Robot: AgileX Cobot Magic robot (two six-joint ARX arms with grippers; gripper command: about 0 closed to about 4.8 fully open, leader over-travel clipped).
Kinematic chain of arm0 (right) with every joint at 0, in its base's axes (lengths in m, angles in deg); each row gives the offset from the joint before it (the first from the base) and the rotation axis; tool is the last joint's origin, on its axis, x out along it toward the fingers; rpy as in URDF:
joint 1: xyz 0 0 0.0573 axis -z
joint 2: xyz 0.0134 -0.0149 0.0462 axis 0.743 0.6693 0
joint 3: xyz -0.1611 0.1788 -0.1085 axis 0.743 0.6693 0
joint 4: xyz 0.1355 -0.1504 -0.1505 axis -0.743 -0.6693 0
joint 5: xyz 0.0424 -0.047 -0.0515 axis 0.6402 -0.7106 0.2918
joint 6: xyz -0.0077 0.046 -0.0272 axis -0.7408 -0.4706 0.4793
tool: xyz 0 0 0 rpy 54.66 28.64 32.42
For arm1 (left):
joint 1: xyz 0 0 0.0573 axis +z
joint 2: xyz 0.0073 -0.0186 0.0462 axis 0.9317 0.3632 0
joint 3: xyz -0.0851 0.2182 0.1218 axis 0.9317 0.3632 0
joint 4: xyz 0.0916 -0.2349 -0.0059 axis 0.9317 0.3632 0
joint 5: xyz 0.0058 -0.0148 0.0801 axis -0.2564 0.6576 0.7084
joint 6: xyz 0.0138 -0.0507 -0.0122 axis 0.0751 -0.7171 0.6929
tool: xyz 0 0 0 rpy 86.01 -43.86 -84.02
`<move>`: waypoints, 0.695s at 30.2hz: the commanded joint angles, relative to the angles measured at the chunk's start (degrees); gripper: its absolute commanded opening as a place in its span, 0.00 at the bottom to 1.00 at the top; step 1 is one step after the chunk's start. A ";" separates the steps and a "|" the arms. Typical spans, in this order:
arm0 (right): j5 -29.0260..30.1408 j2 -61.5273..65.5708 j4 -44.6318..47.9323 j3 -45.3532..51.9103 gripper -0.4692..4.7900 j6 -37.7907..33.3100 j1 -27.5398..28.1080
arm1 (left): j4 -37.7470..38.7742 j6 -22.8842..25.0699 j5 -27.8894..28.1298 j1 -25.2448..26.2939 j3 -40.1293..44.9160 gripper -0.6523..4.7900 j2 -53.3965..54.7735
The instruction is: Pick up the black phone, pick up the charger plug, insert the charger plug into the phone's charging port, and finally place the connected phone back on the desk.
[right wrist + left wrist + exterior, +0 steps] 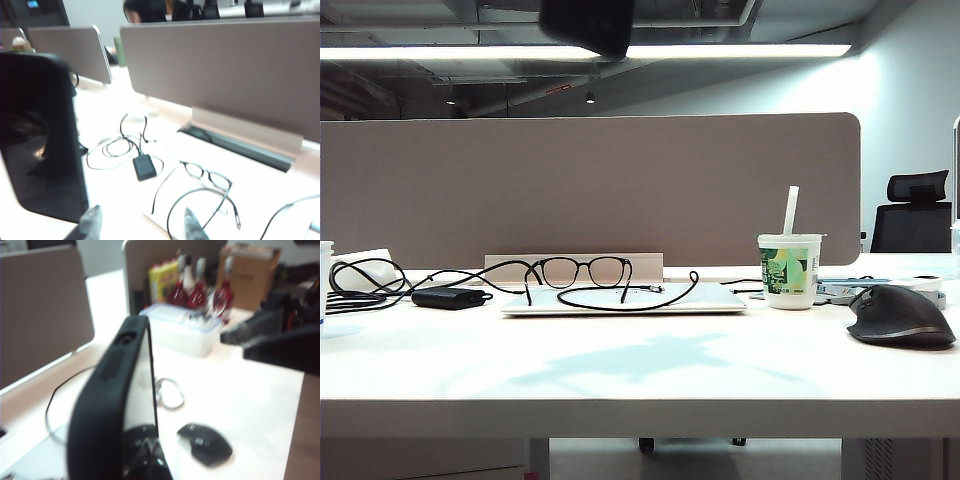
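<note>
Exterior: green cup with white straw on table, right of laptop; charger plug on laptop.

Left wrist: left end effector clamped shut on black phone, upright above table.

Right wrist: right end effector partly open, empty, beside black phone.

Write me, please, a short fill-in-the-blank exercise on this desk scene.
1. The left gripper, high above the desk, is shut on the black ____.
2. The right gripper, over the desk, has empty jaws that stand ____.
3. The eyeglasses rest on the closed ____.
4. The cup holds a white ____.
Missing words: phone; open; laptop; straw.
</note>
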 commanded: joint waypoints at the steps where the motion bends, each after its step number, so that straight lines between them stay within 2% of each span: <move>1: -1.27 3.52 -1.42 -2.51 0.47 0.17 -0.04 | 3.37 1.16 3.80 -0.04 -0.42 0.11 -1.20; 4: -2.91 9.44 -2.27 -5.46 0.47 -0.09 -0.09 | 8.57 3.45 9.66 -0.04 -0.42 0.11 -2.36; 9: -5.79 16.90 -2.45 -8.92 0.46 -2.69 -0.13 | 10.21 4.52 10.80 -0.02 -0.42 0.11 -3.10; 10: -6.93 18.10 -2.12 -9.44 0.44 -2.89 -0.15 | 10.27 4.55 10.49 -0.02 -0.42 0.11 -3.37; 12: -9.66 20.81 -0.02 -10.56 0.30 -3.08 -0.94 | 10.36 4.55 10.19 -0.02 -0.42 0.11 -4.07; 17: -14.67 28.41 5.60 -14.14 0.08 -3.04 -3.45 | 10.51 4.57 10.36 -0.02 -0.42 0.11 -4.57; 19: -16.50 31.95 2.80 -17.64 0.08 -3.04 -3.78 | 10.75 4.59 10.36 -0.02 -0.42 0.11 -4.57; 21: -21.51 34.60 -3.04 -21.79 0.08 -3.02 -4.50 | 10.69 4.66 10.36 -0.02 -0.39 0.11 -4.52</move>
